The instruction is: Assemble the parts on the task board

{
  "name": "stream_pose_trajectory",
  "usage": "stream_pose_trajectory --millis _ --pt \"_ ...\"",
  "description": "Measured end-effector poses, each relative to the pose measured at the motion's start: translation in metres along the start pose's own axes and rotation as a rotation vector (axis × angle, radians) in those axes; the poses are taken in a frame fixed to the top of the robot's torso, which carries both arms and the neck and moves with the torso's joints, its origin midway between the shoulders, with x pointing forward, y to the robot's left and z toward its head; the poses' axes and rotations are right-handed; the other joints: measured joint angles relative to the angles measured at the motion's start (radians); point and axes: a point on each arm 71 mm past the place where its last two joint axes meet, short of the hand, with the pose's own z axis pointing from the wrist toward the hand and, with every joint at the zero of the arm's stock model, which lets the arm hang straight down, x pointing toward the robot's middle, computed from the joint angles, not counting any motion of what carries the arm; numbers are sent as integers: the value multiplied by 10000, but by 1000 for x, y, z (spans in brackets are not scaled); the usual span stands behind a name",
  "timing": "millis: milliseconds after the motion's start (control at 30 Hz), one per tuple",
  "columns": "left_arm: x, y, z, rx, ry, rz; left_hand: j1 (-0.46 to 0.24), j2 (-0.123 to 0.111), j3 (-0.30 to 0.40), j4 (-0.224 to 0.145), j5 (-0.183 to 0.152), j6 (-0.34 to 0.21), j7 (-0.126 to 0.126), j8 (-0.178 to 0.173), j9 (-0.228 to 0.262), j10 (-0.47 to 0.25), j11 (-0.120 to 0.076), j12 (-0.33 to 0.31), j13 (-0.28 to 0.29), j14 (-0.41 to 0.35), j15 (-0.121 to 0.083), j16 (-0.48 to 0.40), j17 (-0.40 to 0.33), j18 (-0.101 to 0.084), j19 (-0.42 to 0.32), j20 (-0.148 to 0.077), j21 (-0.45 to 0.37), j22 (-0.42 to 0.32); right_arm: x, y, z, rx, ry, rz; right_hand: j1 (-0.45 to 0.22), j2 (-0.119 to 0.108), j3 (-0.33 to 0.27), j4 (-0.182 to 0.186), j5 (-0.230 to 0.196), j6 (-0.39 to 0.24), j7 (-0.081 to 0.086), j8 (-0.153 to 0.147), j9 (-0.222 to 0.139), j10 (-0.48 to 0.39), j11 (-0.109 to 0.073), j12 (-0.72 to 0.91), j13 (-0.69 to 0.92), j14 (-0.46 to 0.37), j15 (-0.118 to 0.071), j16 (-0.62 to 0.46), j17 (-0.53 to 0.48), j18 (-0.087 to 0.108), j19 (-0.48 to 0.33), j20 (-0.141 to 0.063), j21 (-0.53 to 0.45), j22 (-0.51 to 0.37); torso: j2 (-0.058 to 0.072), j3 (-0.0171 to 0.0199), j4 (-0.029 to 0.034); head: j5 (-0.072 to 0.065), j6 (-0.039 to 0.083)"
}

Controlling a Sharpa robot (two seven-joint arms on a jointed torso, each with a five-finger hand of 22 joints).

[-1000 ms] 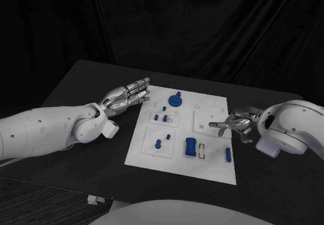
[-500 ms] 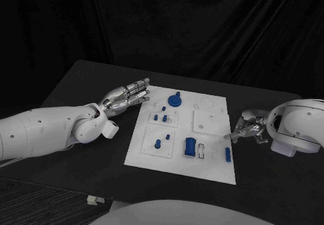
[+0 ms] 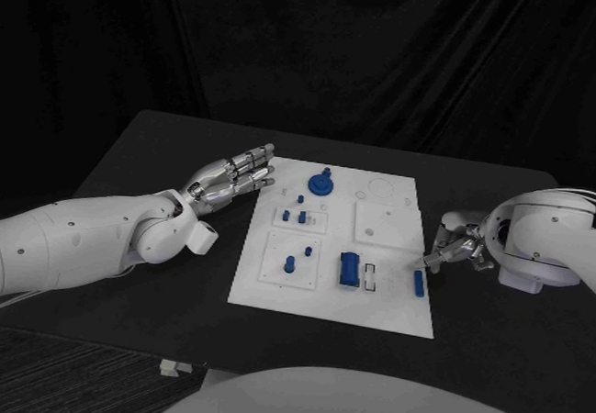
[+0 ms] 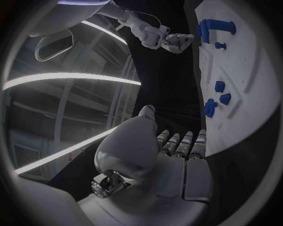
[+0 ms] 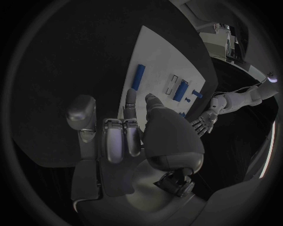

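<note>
Left hand [image 3: 232,179] hovers just left of the board's [image 3: 386,307] far-left corner, fingers [image 4: 177,141] straight, slightly apart, holding nothing. Board sits mid surface [image 3: 137,255] with blue parts [image 3: 352,268] on it. Loose blue bar [image 3: 418,283] lies near its right edge. Right hand [image 3: 457,246] just right of the board, fingers [image 5: 131,101] partly curled, empty, tips near the bar.
</note>
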Motion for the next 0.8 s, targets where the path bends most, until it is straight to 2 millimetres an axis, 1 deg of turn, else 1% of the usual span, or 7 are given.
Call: stream_pose_trajectory --millis 133,200,333,633,700,767,800 --pt "0 0 0 0 4 -3 3 3 0 0 1 -1 0 0 0 0 0 0 0 0 0 1 0 -1 1 0 0 0 4 1 2 6 60 -65 0 0 0 0 0 15 17 -1 -53 0 0 0 0 0 0 0 0 0 0 0 0 0 -1 0 0 -37 0" --pt "0 0 0 0 5 -3 39 39 0 -1 115 -1 1 0 0 0 1 1 0 0 1 2 0 0 0 1 0 0 7 1 3 18 109 -80 0 0 0 0 -1 16 17 -117 -125 0 0 0 0 0 0 -117 0 1 0 0 -2 0 -1 0 0 -41 0" --pt "0 0 0 -2 4 -4 40 39 165 -163 115 -1 1 0 0 0 1 2 0 0 1 2 0 -1 1 0 0 0 12 0 5 33 176 -98 -1 0 0 1 -2 15 18 -204 -211 1 0 0 0 0 0 -118 0 0 0 0 -10 0 -1 3 0 -41 0" --pt "0 0 0 -6 4 -7 40 39 165 -163 115 -68 68 0 0 20 20 113 0 0 1 68 0 -3 -1 0 0 0 18 2 8 25 290 -122 2 0 1 -3 95 11 21 -378 -460 24 27 0 0 0 2 -193 0 0 -1 1 -10 0 -1 2 0 -61 0" --pt "0 0 0 -6 7 -10 54 53 165 -163 115 -68 68 0 0 19 21 113 0 0 1 70 0 -3 2 0 0 0 20 3 9 20 330 -128 4 1 166 -167 254 -96 126 -465 -558 26 29 0 0 0 2 -193 0 1 -1 1 -10 0 -1 3 0 -62 0" --pt "0 0 0 -7 11 -13 61 60 165 -163 115 -68 69 0 0 19 21 113 0 0 2 70 0 -2 1 1 0 0 23 4 11 11 374 -136 161 157 165 -166 289 -97 126 -465 -572 35 39 0 0 0 2 -193 0 1 0 1 -11 0 0 3 0 -49 0" --pt "0 0 0 -8 12 -15 61 60 165 -163 115 -68 68 0 0 19 21 113 0 0 2 70 0 -3 3 0 0 0 23 4 11 6 393 -138 161 156 165 -167 289 -97 126 -465 -579 35 39 0 0 0 2 -193 0 0 -1 1 -11 0 0 3 0 -45 0"
